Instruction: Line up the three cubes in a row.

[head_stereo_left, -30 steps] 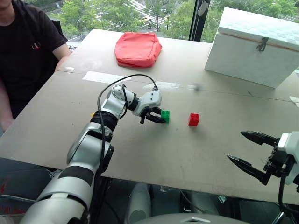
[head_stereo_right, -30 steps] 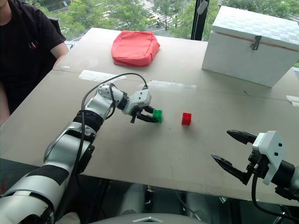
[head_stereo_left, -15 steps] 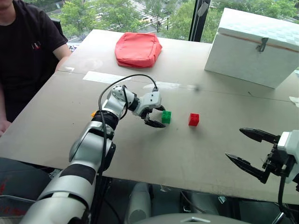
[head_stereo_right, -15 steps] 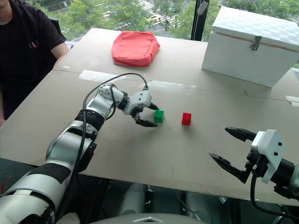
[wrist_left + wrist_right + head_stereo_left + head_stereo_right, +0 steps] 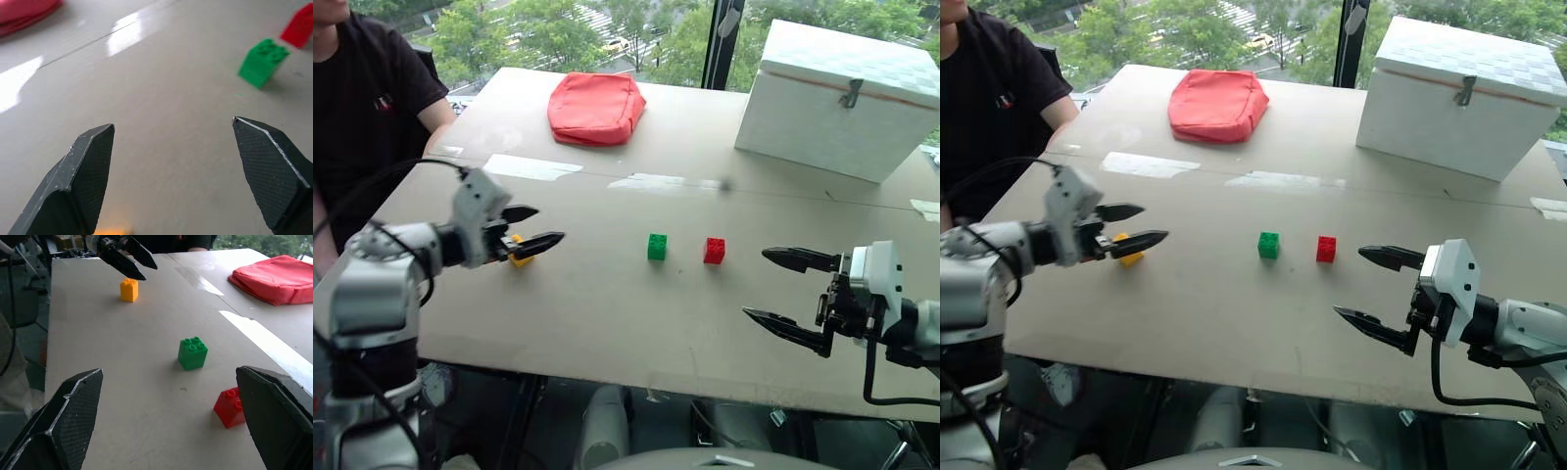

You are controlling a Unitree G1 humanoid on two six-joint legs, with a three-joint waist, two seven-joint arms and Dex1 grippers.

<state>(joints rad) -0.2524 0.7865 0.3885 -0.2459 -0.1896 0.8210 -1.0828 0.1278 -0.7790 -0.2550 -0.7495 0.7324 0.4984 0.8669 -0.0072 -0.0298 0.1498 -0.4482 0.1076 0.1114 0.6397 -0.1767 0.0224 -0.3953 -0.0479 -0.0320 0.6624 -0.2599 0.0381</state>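
The green cube [image 5: 657, 246] and the red cube [image 5: 715, 251] stand side by side in the middle of the table, a small gap between them. Far to their left sits the yellow cube [image 5: 519, 257], partly hidden behind my left gripper [image 5: 549, 223]. That gripper hovers just above it, open and empty, pointing toward the green cube [image 5: 261, 61]. At the right my right gripper [image 5: 756, 284] is open wide with nothing in it, a little short of the red cube [image 5: 230, 407]. In the right wrist view, the yellow cube [image 5: 129, 289] lies beyond the green one [image 5: 192, 352].
A red pouch [image 5: 595, 106] lies at the back of the table and a big white box [image 5: 837, 98] stands at the back right. A person in a black shirt [image 5: 362, 108] sits at the table's left side. The table's front edge [image 5: 636, 377] runs below both grippers.
My left gripper opened, let go of the green cube and swung back to the left, over the yellow cube. The green cube stays beside the red one. My right gripper moved slightly inward.
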